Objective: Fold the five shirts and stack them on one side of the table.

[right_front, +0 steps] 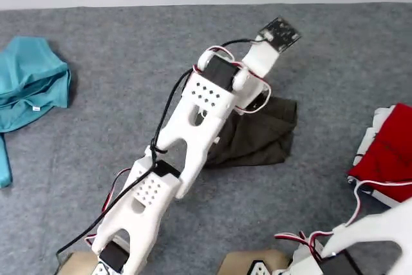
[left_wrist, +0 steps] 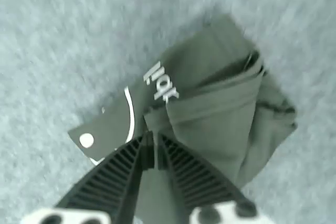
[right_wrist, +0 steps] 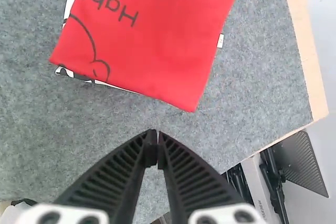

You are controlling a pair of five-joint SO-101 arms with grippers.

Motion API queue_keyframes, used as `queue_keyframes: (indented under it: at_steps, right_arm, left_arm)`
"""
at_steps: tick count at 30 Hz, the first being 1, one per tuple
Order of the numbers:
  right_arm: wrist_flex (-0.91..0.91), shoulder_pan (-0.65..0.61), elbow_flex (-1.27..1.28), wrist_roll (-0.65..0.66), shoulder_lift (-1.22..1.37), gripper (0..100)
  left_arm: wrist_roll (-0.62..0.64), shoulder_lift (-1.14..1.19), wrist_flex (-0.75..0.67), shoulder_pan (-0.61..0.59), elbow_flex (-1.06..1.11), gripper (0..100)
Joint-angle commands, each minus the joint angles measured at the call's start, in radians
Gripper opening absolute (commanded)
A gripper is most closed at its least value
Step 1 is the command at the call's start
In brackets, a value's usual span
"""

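Left gripper (left_wrist: pixel 154 153): closed over the dark shirt (left_wrist: pixel 220 114), cloth pinch unclear.
Right gripper (right_wrist: pixel 153 148): closed, empty.
Advice: lay the fold flat, edges square.

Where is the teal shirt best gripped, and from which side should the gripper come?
Probably pinch the teal shirt at its bunched edge facing the middle of the table, coming from above on that side. It lies crumpled and low, and its other side runs off the high view.

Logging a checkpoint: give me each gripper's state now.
Left gripper: closed over the dark green shirt; a pinch on it cannot be told.
Right gripper: closed, empty, near the red shirt.
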Motion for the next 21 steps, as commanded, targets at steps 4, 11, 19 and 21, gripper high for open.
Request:
queue_keyframes:
  at_steps: [4, 11, 19, 21]
  right_arm:
    - [0.038, 0.005, -0.038, 0.008, -0.041, 1.0]
    - [0.038, 0.016, 0.021, 0.009, -0.042, 1.0]
    - [0.038, 0.036, 0.023, 0.018, -0.042, 1.0]
    - [0.038, 0.036, 0.023, 0.041, -0.042, 1.0]
  left_arm:
    - [-0.012, -0.068, 0.006, 0.003, 0.13, 13]
    - [-0.026, -0.068, -0.038, -0.002, 0.252, 16]
    - [-0.04, -0.068, -0.13, -0.02, 0.343, 16]
    - [-0.04, -0.066, -0.153, -0.017, 0.366, 16]
